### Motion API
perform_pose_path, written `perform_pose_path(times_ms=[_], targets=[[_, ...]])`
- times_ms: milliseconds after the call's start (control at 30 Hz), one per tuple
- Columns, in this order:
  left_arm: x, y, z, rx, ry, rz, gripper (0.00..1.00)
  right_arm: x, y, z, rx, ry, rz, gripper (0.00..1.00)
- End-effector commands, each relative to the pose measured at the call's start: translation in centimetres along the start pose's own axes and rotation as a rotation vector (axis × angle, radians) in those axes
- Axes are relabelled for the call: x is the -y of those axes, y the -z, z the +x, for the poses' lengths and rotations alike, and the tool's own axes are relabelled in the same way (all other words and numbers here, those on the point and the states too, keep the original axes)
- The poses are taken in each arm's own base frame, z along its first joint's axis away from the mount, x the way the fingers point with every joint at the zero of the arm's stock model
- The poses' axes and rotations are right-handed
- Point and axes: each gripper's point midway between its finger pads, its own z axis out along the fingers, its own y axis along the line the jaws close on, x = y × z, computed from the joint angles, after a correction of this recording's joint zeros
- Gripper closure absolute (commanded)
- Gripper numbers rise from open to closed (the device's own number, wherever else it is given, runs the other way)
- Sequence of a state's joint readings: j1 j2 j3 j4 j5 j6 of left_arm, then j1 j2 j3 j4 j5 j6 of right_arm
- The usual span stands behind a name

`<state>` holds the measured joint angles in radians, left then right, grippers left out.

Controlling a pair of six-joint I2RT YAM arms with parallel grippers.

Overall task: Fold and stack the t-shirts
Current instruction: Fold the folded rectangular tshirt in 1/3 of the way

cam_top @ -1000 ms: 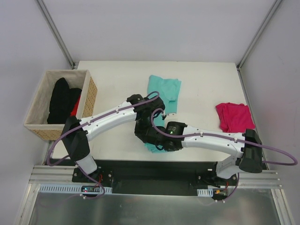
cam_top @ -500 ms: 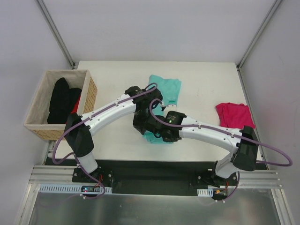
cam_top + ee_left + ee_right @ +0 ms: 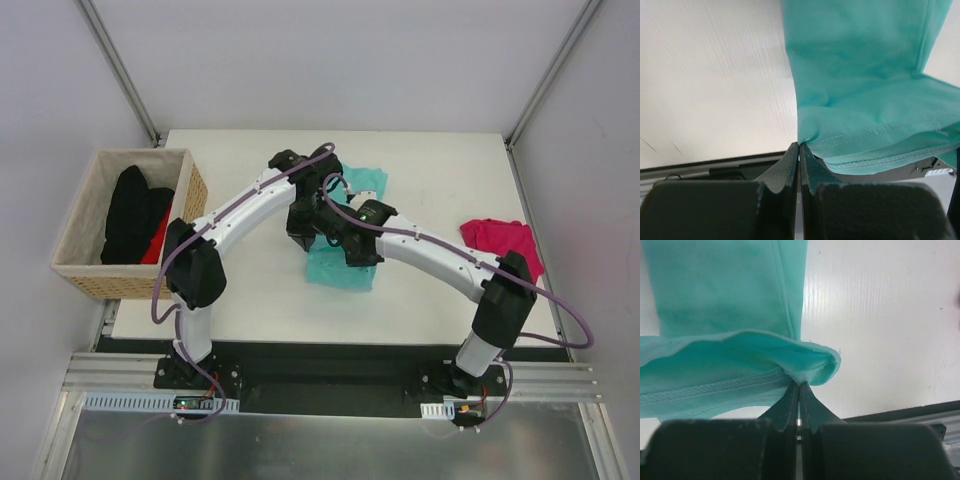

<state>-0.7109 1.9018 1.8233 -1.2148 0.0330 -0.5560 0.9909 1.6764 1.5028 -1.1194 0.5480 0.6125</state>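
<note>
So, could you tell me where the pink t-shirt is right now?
In the top view, the pink t-shirt lies bunched near the right edge of the table, partly under the right arm, apart from the teal t-shirt held mid-table.

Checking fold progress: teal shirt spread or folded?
Partly folded: left gripper and right gripper hold the teal shirt by its hem, doubled over itself.

The left arm [image 3: 245,205] rose from 7 o'clock and the right arm [image 3: 440,262] from 5 o'clock, wrists nearly meeting at centre. The left pincer [image 3: 799,145] and right pincer [image 3: 799,384] (side by side) each had fingers clamped together on the teal t-shirt [image 3: 865,75].
</note>
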Motion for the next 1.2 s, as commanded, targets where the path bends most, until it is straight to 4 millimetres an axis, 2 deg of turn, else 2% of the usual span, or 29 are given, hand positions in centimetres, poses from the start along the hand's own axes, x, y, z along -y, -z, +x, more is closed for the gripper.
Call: perform_pose_path(times_ms=[0, 33, 233, 567, 700, 833, 1033, 1167], targets=[[-1.0, -0.3, -2.4, 0.010, -0.046, -0.033, 1.00, 0.0, -0.7, -2.8, 0.019, 0.024, -0.009, 0.99], [-1.1, -1.0, -2.7, -0.006, -0.043, -0.041, 1.00, -0.2, -1.0, -3.1, 0.021, 0.021, -0.019, 0.99], [-1.2, -2.3, -5.5, -0.001, -0.037, -0.034, 1.00, -0.3, -3.4, -4.3, -0.022, 0.038, -0.017, 0.99], [-2.3, -3.6, -9.1, 0.005, 0.009, -0.001, 1.00, -0.4, -6.9, -7.2, -0.065, 0.056, -0.021, 0.99], [-2.8, -4.1, -9.9, 0.000, 0.017, 0.013, 1.00, -0.5, -8.1, -7.5, -0.087, 0.062, -0.020, 0.99], [-3.3, -5.5, -10.3, -0.029, 0.014, 0.013, 1.00, -0.7, -9.2, -7.2, -0.118, 0.072, -0.022, 0.99], [-3.1, -6.5, -10.9, -0.041, 0.007, 0.042, 1.00, -1.2, -10.5, -7.4, -0.141, 0.083, -0.030, 0.99], [-3.1, -6.9, -11.0, -0.050, 0.007, 0.048, 0.92, -1.3, -11.5, -8.0, -0.151, 0.086, -0.028, 0.99]])
